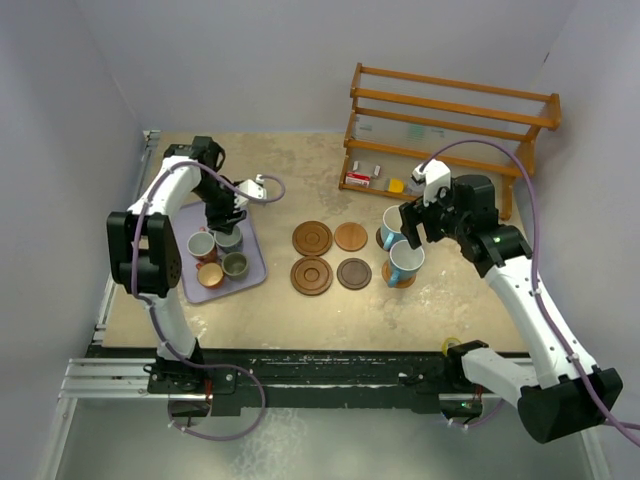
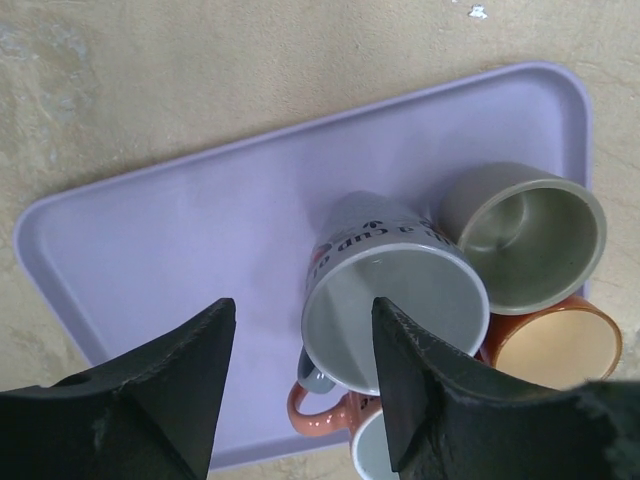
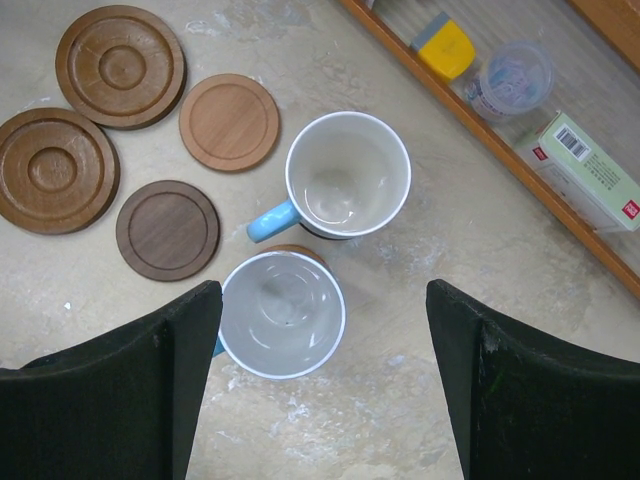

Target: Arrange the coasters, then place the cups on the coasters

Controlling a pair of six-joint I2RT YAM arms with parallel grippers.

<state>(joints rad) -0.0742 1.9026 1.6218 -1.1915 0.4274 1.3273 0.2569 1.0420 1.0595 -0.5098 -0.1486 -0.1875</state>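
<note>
Found left gripper (image 2: 300,320) above purple tray (image 2: 180,230), jaws apart about rim of grey cup (image 2: 395,300), not clamped. Counted four bare coasters (image 3: 229,121) at centre. Found right gripper (image 3: 322,300) beside them, jaws wide, over two blue-white cups (image 3: 347,175) seated on further coasters.

unreadable lettering on grey cup (image 2: 392,290)

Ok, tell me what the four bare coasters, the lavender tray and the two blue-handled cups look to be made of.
The coasters: wood, matte, with visible grain; two carry turned concentric rings. The tray: probably plastic, an even lavender with a soft sheen and a moulded rounded rim. The cups: likely glazed ceramic, with glossy white insides that catch the light.
</note>
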